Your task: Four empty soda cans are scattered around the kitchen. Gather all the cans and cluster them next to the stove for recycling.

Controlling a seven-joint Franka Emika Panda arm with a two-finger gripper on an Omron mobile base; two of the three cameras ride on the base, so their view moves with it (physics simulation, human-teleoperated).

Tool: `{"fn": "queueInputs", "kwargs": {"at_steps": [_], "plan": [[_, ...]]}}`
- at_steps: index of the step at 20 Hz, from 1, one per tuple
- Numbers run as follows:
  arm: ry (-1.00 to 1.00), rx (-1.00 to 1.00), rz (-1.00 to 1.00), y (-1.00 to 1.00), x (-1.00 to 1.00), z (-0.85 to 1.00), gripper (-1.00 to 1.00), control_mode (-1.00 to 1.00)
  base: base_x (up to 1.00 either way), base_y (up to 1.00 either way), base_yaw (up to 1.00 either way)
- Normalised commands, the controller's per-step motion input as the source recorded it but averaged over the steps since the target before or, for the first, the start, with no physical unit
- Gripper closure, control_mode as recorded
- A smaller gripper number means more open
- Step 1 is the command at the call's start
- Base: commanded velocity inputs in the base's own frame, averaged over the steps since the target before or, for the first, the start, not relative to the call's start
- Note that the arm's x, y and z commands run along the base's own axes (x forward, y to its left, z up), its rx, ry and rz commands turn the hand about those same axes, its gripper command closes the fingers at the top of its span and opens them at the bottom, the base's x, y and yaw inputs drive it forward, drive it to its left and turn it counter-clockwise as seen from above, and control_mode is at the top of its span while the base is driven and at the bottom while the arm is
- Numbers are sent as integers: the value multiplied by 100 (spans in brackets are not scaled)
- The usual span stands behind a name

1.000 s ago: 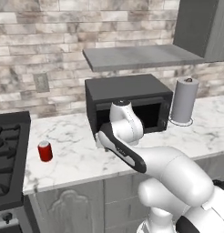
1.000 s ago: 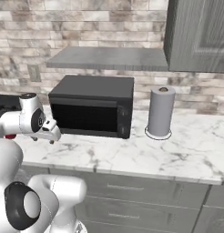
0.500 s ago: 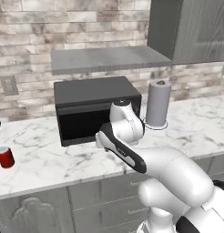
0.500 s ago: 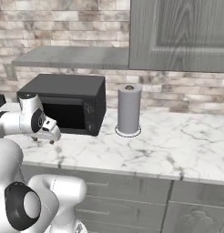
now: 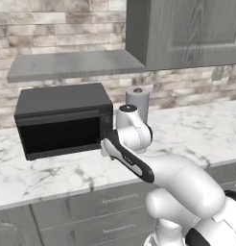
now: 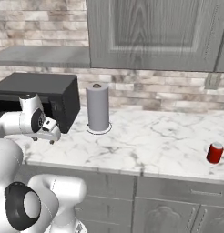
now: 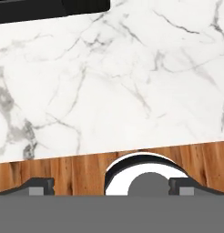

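Right base view showed a red soda can (image 6: 215, 153) on the marble counter (image 6: 145, 141), well apart from the gripper (image 6: 43, 139), jaws spread wide, holding nothing.

Bare marble counter (image 6: 155, 141) lies open between the paper-towel roll (image 6: 98, 108) and red can (image 6: 215, 153).

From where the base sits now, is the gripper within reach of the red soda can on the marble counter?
Probably not yet. The red soda can stands far along the white marble counter, well beyond the grey paper-towel roll, while the open gripper hangs by the black microwave. The counter between them looks unobstructed.
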Motion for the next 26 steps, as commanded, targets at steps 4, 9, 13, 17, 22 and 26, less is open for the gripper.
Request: {"fn": "queueInputs", "kwargs": {"at_steps": [4, 9, 13, 17, 22, 26], "plan": [[0, 0, 0, 0, 0, 0, -100, 100, -18, -67, 0], [0, 0, 0, 0, 0, 0, -100, 100, -18, -67, 0], [0, 0, 0, 0, 0, 0, -100, 100, -18, -67, 0], [0, 0, 0, 0, 0, 0, -100, 100, -18, -67, 0], [0, 0, 0, 0, 0, 0, -100, 100, -18, -66, 0], [0, 0, 0, 0, 0, 0, -100, 100, -18, -66, 0]]}}
